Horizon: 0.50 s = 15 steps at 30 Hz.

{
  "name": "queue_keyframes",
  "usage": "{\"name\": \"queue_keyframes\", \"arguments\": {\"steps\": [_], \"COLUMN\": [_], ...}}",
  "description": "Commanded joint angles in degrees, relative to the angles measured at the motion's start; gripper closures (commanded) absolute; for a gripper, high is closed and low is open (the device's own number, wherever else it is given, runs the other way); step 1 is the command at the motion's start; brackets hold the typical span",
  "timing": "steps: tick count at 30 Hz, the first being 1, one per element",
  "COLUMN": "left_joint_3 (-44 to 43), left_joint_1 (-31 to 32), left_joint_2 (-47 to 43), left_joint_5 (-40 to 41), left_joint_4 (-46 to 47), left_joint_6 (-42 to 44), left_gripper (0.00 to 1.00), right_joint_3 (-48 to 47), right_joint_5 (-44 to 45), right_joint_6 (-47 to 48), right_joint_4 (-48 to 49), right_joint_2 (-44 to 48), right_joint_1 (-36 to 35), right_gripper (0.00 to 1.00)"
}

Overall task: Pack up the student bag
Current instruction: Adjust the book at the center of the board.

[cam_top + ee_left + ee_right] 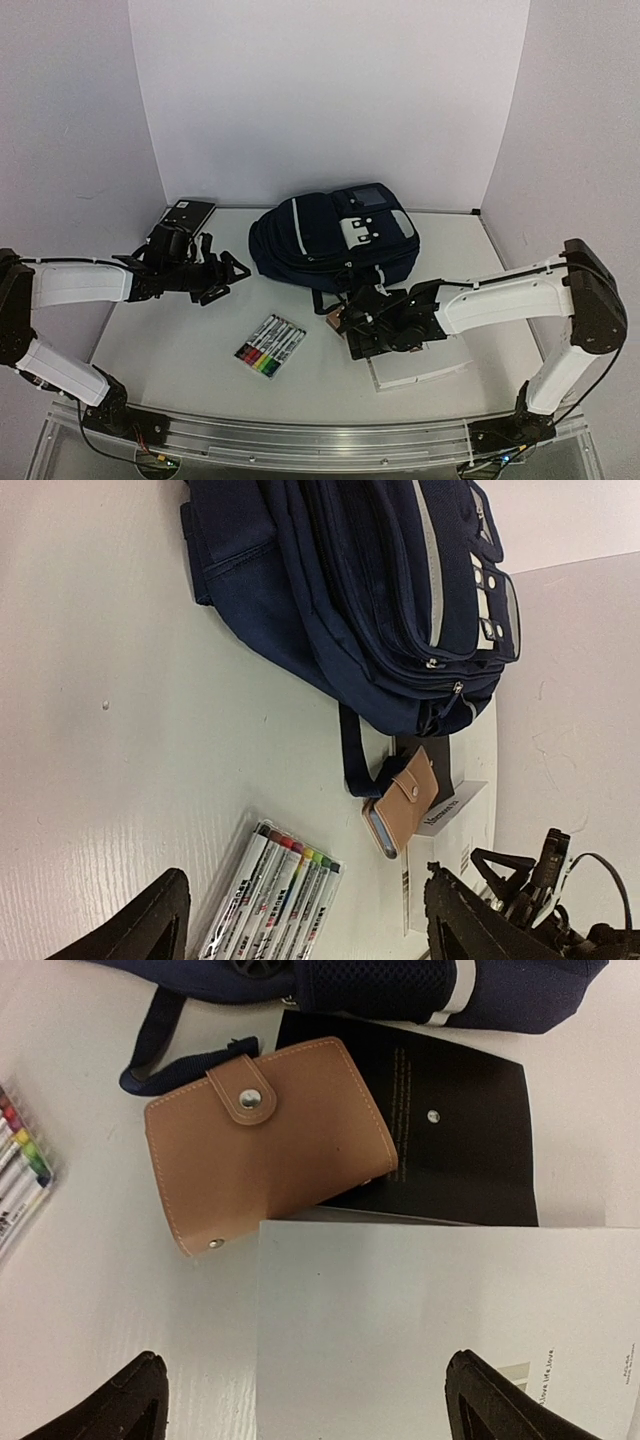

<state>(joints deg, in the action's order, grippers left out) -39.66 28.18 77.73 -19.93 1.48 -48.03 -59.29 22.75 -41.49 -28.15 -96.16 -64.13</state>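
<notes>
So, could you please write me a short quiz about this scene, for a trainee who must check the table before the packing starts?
1. True or false: the wallet is already inside the bag.
2. Which thing does the wallet partly cover? A) a laptop B) the black booklet C) a cup
3. In a few words: how do the jaws of both arms stand, and what do they hold?

Key
1. False: it lies on the table, outside the bag.
2. B
3. Both open, holding nothing.
</notes>
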Motion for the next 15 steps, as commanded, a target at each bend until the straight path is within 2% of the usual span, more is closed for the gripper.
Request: {"name": "queue_keyframes", "arguments": {"steps": [1,5,11,15], "left_joint_3": [0.0,-0.2,-0.2,-0.5], "left_joint_1": [0.2,0.2,0.2,0.2], "left_joint_2": [-1.5,-2.2,-2.3,-1.9], "left_joint_5": [-0.8,-0.5,-0.3,-0.6], "left_joint_4": [1.0,0.5,0.1,0.1], "left_joint_6": [0.9,1.3,1.5,1.9], "left_gripper": [0.19,0.18,0.18,0.17], "right_joint_3": [-4.8,-6.8,-8.1,-8.6], "right_joint_5": [5.9,9.1,11.6,11.8], "right_joint_6": [-2.6,-4.5,-5.8,-5.8], "right_joint_4": [-5.6,-9.1,-11.7,-12.1], "right_joint_2": [-4.9,-8.2,-10.8,-13.0], "right_joint_1": [-1.7,-2.2,-2.7,-3.1], "right_gripper": [0.06,0.12,0.44,0.52]}}
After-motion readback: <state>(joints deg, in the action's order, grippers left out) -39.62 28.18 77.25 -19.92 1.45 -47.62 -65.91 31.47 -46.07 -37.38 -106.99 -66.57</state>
